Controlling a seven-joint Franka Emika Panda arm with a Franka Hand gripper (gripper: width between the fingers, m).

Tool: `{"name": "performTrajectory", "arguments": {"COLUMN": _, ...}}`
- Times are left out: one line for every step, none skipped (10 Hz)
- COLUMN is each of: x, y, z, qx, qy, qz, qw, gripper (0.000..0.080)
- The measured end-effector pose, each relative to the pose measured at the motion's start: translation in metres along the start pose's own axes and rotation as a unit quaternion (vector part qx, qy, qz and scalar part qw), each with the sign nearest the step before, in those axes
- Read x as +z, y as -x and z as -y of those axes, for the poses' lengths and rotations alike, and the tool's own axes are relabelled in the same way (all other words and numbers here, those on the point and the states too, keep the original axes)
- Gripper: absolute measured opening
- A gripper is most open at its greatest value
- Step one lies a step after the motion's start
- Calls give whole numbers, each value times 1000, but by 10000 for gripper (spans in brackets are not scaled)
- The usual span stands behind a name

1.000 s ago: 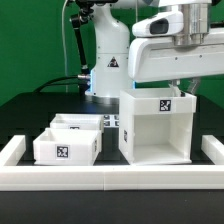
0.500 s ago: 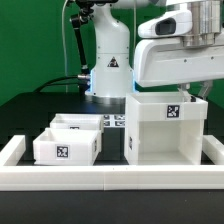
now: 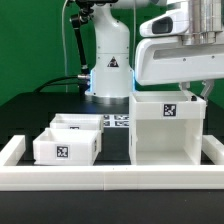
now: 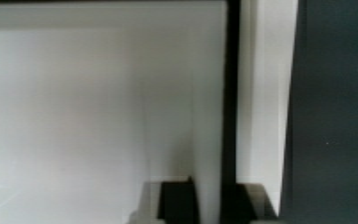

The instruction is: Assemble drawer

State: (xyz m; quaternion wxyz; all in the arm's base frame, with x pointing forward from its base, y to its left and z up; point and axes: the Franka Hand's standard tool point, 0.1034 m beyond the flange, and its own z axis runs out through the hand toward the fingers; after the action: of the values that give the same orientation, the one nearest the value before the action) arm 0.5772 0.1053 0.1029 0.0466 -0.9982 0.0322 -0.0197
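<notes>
The drawer's large white hollow box (image 3: 168, 128) stands on the black table at the exterior view's right, open side toward the camera, with a square tag on its upper front. My gripper (image 3: 191, 91) reaches down over the box's right wall and is shut on it. In the wrist view the box (image 4: 105, 100) fills the left and middle of the frame, and my gripper (image 4: 213, 192) has a dark finger on each side of the thin wall. Two small shallow trays sit at the left: one tagged tray in front (image 3: 65, 147) and one behind it (image 3: 78, 122).
A low white border wall (image 3: 110, 178) runs along the front and both sides of the table. The marker board (image 3: 119, 121) lies behind, between the trays and the box. The robot's base (image 3: 108, 65) stands at the back centre.
My gripper has slid the large box toward the exterior view's right. The gap between the box and the trays has widened. The trays have not moved.
</notes>
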Motion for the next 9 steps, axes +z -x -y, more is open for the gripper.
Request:
{"name": "performTrajectory", "arguments": {"x": 2, "y": 0, "z": 1, "qx": 45, "qy": 0, "qz": 0, "qw": 999, "gripper": 38}}
{"name": "performTrajectory", "arguments": {"x": 2, "y": -3, "z": 2, "qx": 89, "qy": -1, "qz": -7, "qw": 996, "gripper": 38}}
{"name": "performTrajectory", "arguments": {"x": 2, "y": -5, "z": 1, "qx": 121, "qy": 1, "qz": -9, "qw": 993, "gripper": 38}}
{"name": "performTrajectory", "arguments": {"x": 1, "y": -7, "z": 0, "qx": 162, "qy": -2, "qz": -9, "qw": 987, "gripper": 38}}
{"name": "performTrajectory", "arguments": {"x": 0, "y": -9, "z": -1, "qx": 190, "qy": -4, "qz": -11, "qw": 982, "gripper": 38}}
{"name": "performTrajectory", "arguments": {"x": -1, "y": -11, "z": -1, "qx": 203, "qy": -6, "qz": -17, "qw": 979, "gripper": 38}}
{"name": "performTrajectory", "arguments": {"x": -1, "y": -11, "z": 2, "qx": 243, "qy": -11, "qz": -15, "qw": 970, "gripper": 38}}
{"name": "performTrajectory", "arguments": {"x": -1, "y": -11, "z": 4, "qx": 268, "qy": -14, "qz": -15, "qw": 963, "gripper": 38}}
{"name": "performTrajectory", "arguments": {"x": -1, "y": -11, "z": 5, "qx": 282, "qy": -16, "qz": -14, "qw": 959, "gripper": 38}}
